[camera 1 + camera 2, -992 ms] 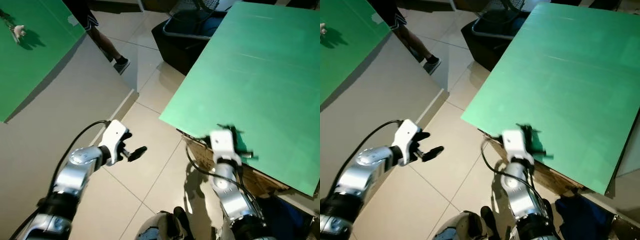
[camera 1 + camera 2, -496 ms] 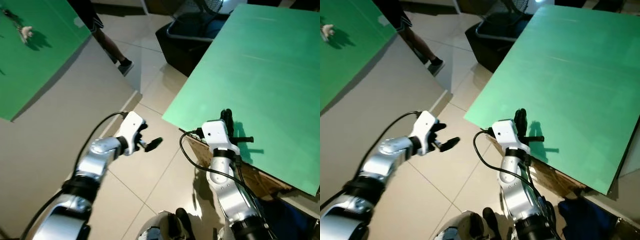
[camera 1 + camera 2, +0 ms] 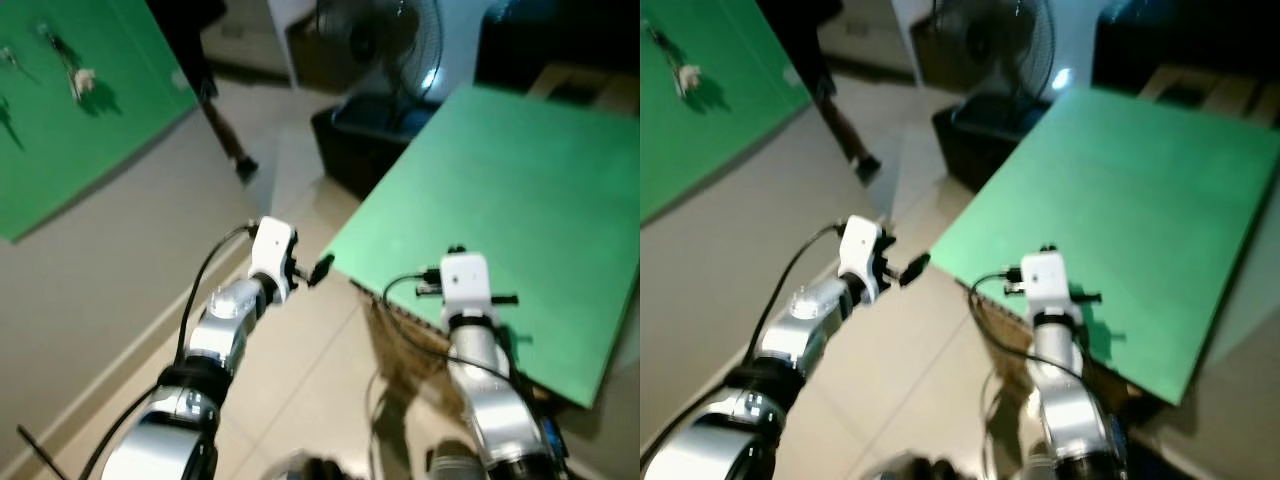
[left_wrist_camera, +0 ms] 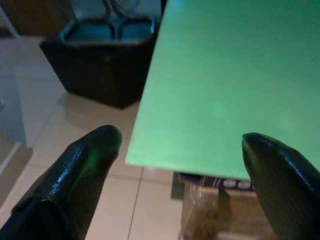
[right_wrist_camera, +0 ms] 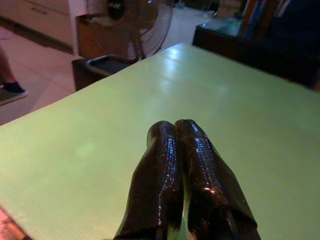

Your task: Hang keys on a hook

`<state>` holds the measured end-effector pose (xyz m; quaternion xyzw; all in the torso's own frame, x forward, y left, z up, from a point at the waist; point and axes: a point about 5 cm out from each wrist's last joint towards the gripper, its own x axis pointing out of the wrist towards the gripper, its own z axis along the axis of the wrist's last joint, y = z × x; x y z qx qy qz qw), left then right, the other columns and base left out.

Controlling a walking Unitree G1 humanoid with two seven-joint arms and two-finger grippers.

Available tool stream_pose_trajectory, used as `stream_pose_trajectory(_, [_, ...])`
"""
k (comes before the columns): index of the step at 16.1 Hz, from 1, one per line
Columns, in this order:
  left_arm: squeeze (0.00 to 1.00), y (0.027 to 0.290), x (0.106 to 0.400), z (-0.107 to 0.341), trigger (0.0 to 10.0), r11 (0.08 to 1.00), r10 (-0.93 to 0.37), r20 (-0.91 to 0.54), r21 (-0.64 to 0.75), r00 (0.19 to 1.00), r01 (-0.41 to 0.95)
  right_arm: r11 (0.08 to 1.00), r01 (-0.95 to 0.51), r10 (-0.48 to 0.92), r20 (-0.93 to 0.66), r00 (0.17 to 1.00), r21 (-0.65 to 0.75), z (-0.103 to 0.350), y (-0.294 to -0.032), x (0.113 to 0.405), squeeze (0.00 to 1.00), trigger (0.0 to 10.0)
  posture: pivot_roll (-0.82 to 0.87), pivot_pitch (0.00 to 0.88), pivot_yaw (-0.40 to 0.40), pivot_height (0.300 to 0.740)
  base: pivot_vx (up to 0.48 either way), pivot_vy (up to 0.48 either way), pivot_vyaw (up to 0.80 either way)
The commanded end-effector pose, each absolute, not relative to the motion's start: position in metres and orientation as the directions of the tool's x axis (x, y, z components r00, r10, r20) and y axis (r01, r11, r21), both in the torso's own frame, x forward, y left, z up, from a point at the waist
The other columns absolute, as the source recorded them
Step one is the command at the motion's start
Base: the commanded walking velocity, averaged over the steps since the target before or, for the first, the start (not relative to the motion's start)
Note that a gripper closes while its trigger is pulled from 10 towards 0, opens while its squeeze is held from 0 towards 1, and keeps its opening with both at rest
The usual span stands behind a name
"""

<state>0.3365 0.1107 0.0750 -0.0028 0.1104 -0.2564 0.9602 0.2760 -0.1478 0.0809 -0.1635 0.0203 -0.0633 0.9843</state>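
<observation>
Overhead, keys on wall, right gripper pressed closed

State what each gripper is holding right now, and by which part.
Nothing is held. The left gripper is open with only floor and the green table edge between its fingers; the right gripper is shut with nothing between its fingers, above the table.

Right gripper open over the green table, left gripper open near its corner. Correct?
Not quite. The right gripper is shut: the right wrist view shows its two fingers pressed together over the green table. The left gripper is open near the corner, as you said.
</observation>
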Motion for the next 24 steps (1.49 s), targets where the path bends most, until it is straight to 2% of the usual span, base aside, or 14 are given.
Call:
stream_pose_trajectory(1, [0.00,0.121,0.335,0.069,10.0,0.897,-0.440,-0.223,-0.065,0.870,0.437,0.948,0.093,-0.113,-0.048,0.993,-0.305,0.079,-0.145,0.280,0.00,0.0,-0.24,0.000,0.172,0.722,0.000,0.000,0.00])
stream_pose_trajectory(5, [0.00,0.121,0.339,0.067,10.0,0.934,-0.357,-0.213,-0.058,0.909,0.353,0.954,0.029,-0.065,-0.111,0.992,-0.297,0.068,-0.148,0.288,0.00,0.0,-0.21,0.000,0.111,0.722,0.000,0.000,0.00])
stream_pose_trajectory(7, [0.00,0.120,0.340,0.067,10.0,0.938,-0.345,-0.211,-0.056,0.914,0.341,0.951,-0.008,-0.031,-0.121,0.992,-0.310,0.065,-0.146,0.289,0.00,0.0,-0.21,0.000,0.108,0.722,0.000,0.000,0.00])
stream_pose_trajectory(9, [0.00,0.125,0.342,0.065,10.0,0.955,-0.296,-0.223,-0.074,0.929,0.287,0.946,0.018,-0.061,-0.126,0.990,-0.322,0.062,-0.152,0.291,0.00,0.0,-0.21,0.000,0.109,0.722,0.000,0.000,0.00])
stream_pose_trajectory(12, [0.00,0.123,0.341,0.063,10.0,0.959,-0.282,-0.233,-0.053,0.931,0.278,0.939,0.024,-0.081,-0.154,0.985,-0.342,0.056,-0.158,0.288,0.00,0.0,-0.22,0.000,0.115,0.722,0.000,0.000,0.00])
stream_pose_trajectory(13, [0.00,0.122,0.341,0.062,10.0,0.958,-0.286,-0.234,-0.040,0.929,0.285,0.938,0.022,-0.088,-0.178,0.980,-0.346,0.051,-0.160,0.287,0.00,10.0,-0.22,0.000,0.119,0.722,0.000,0.000,0.00])
stream_pose_trajectory(20, [0.00,0.122,0.346,0.067,10.0,0.958,-0.274,-0.237,0.019,0.932,0.286,0.943,0.005,-0.068,-0.178,0.982,-0.332,0.044,-0.155,0.283,0.00,10.0,-0.23,0.000,0.147,0.722,0.196,0.277,0.00])
stream_pose_trajectory(24, [0.00,0.121,0.347,0.067,10.0,0.960,-0.270,-0.229,0.017,0.935,0.281,0.942,-0.001,-0.067,-0.190,0.980,-0.336,0.041,-0.155,0.284,0.00,10.0,-0.22,0.000,0.145,0.722,0.000,0.000,0.59])
